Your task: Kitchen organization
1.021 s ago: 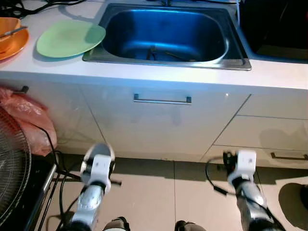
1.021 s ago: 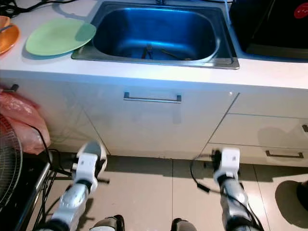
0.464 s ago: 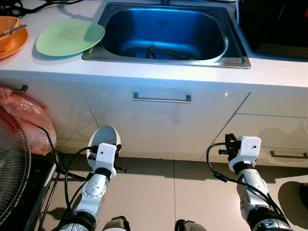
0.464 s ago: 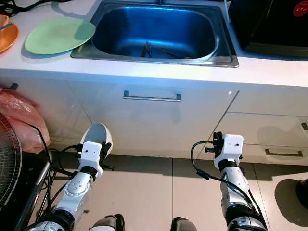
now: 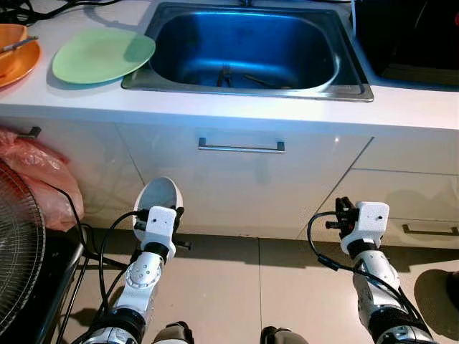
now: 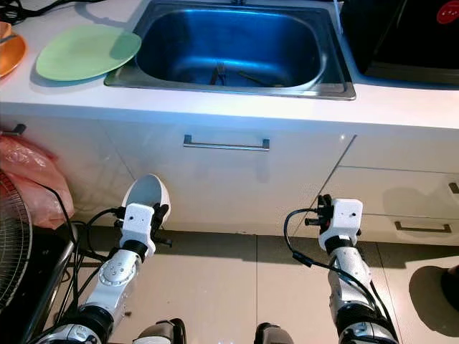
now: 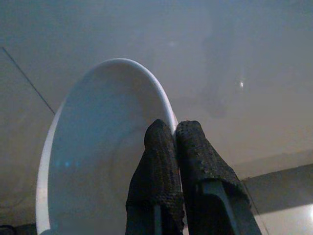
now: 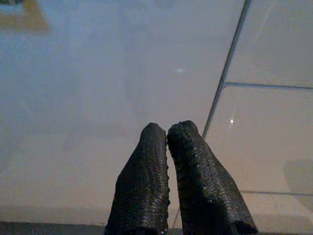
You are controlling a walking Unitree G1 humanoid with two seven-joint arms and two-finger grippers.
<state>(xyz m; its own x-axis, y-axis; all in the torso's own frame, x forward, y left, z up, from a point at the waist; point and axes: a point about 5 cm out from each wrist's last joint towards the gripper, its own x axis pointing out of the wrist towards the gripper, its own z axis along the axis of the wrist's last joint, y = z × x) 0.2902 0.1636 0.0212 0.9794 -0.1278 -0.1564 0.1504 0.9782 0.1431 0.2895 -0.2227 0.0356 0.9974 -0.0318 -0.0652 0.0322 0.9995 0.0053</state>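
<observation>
A white bowl (image 5: 159, 197) hangs low in front of the white cabinet, below the counter. My left gripper (image 7: 174, 130) is shut on its rim, one finger inside and one outside. My right gripper (image 8: 167, 131) is shut with nothing in it, held low before the drawer fronts on the right. On the counter lie a green plate (image 5: 102, 55) and an orange bowl (image 5: 17, 54) with a utensil in it. The steel sink (image 5: 247, 89) holds a fork (image 5: 224, 74) and other cutlery.
The cabinet door under the sink has a steel handle (image 5: 241, 147). A pink plastic bag (image 5: 39, 172) and a fan grille (image 5: 18, 251) stand at the left by the floor, with black cables. A black appliance (image 5: 409, 36) sits at the counter's right.
My left arm has risen and moved a little right with the white bowl. The right arm has risen slightly and steadied.
</observation>
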